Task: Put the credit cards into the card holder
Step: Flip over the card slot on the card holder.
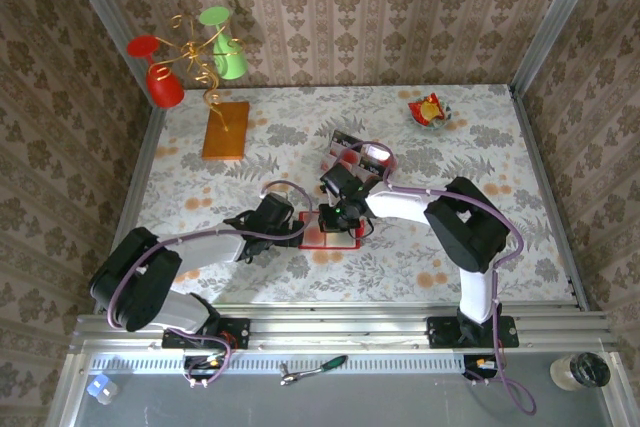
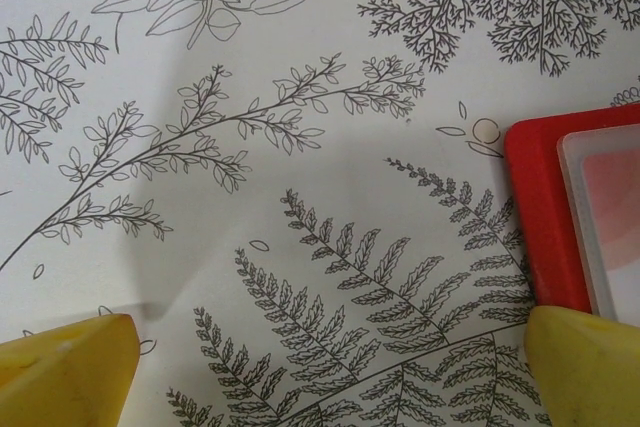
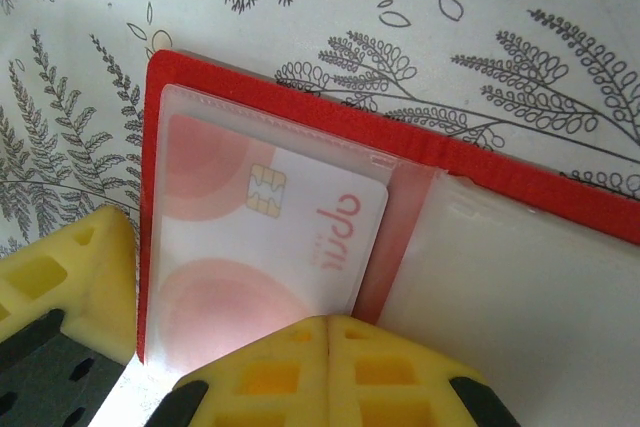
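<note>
My right hand is closed, tips against the card in the open holder's left pocket, mid-tabletop. Left hand gapes wide beside the holder's edge. Pulling back carelessly may drag the card out or shift the holder.

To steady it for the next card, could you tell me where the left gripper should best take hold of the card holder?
The card holder lies open and flat on the table, so only its thin red border is free of pockets. Probably pinch that border on the side facing the open left gripper, coming in low from there.
</note>
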`<state>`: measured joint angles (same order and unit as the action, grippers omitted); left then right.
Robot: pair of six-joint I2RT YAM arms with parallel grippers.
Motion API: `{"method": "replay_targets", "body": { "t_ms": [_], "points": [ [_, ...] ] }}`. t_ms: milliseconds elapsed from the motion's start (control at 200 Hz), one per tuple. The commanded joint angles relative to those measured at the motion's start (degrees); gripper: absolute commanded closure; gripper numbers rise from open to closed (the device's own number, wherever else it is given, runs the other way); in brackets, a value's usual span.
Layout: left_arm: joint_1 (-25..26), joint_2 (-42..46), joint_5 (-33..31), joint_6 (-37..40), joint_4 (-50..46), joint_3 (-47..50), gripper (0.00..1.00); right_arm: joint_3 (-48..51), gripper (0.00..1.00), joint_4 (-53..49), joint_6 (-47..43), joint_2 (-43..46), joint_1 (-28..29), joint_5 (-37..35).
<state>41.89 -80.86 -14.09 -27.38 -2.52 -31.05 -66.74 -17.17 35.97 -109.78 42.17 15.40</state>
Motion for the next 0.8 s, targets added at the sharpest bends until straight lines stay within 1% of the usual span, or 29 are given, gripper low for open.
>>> {"method": "replay_targets", "body": {
  "t_ms": [0,150,425,685,795],
  "points": [
    [-0.28,-0.09,0.47,0.61,0.27,-0.60,0.00,-1.20,0.97,-2.37,-0.62,-1.54,0.54,-0.11],
    [-0.33,1.34,-0.74,0.74,-1.13,-1.02,0.00,-1.27,0.97,-2.08,-0.20,-0.08,0.41,0.47],
    [-3.06,6.97,-0.97,1.89,-3.86,-1.36,0.00,-0.72,0.96,-2.65,-0.15,3.93,-0.42,-0.19],
    [-3.55,8.35,-0.93,2.34,-5.03,-1.90,0.00,1.15,0.96,-3.10,-0.84,7.28,-2.24,-1.54],
    [-3.57,8.85,-0.51,2.51,-5.37,-2.27,0.00,1.63,0.93,-4.29,-2.05,8.39,-3.36,-3.00]
  ]
}}
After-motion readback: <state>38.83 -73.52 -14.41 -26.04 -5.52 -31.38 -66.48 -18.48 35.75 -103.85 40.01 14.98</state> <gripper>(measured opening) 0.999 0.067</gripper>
